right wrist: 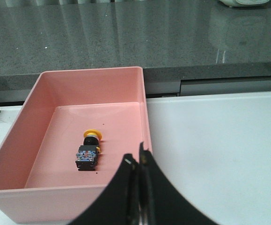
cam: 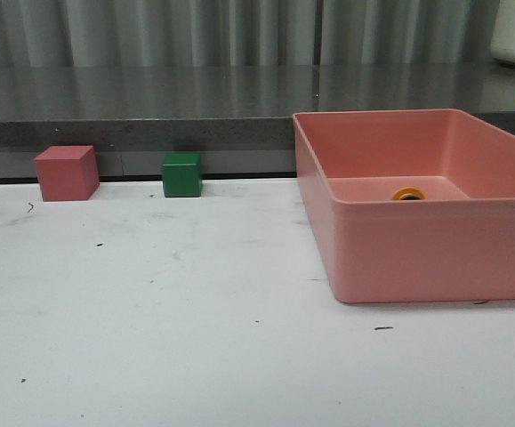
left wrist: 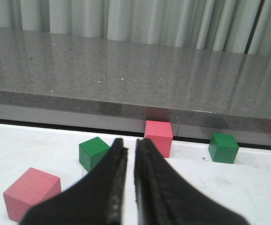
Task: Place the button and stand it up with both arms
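The button (right wrist: 89, 151) is seen lying on its side on the floor of a pink bin (right wrist: 41, 89), its yellow cap turned toward the far wall and its black-and-blue base toward the near wall. In the front view only a sliver of the yellow cap (cam: 408, 193) is visible above the near wall of the bin (cam: 435, 253), which stands on the right part of the white table (cam: 168, 338). The button is enclosed by the bin walls on all sides.

A pink cube (cam: 66, 173) and a green cube (cam: 181, 174) are set at the far edge of the table, near each other but apart, against a grey ledge (cam: 150, 107). In the left wrist view two pink and two green cubes are shown beyond the fingers.

The left gripper (left wrist: 128, 187) is held with its fingers nearly together, a narrow gap between them and nothing gripped. The right gripper (right wrist: 139, 187) is closed, its fingers pressed together and empty, and is held high above the table, away from the button. Neither arm is seen in the front view.
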{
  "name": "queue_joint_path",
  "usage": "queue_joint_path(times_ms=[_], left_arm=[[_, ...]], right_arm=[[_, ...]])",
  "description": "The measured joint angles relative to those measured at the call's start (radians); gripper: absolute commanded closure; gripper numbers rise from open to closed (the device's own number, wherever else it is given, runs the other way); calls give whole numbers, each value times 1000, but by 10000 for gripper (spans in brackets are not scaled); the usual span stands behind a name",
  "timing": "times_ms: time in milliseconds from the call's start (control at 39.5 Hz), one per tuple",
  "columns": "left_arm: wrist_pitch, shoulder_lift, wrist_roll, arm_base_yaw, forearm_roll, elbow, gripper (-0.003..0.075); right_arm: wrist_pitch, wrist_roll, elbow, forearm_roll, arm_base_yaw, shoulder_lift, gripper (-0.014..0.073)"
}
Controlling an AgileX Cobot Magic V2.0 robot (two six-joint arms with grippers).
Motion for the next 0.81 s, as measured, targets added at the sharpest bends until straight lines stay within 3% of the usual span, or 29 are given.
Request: queue_joint_path(times_ms=[101, 152, 303, 556, 809], left_arm=[[0, 0, 0, 0, 0, 0, 180], [0, 0, 0, 0, 0, 0, 120], [0, 0, 0, 0, 0, 0, 80], [0, 0, 0, 0, 0, 0, 80], [0, 0, 0, 0, 0, 0, 80]], right_arm=[[0, 0, 0, 0, 0, 0, 277], [0, 0, 0, 0, 0, 3, 153], [-10, 0, 0, 0, 0, 39, -62], [-133, 0, -27, 0, 0, 233, -68], [-168, 0, -231, 2, 42, 648, -68]])
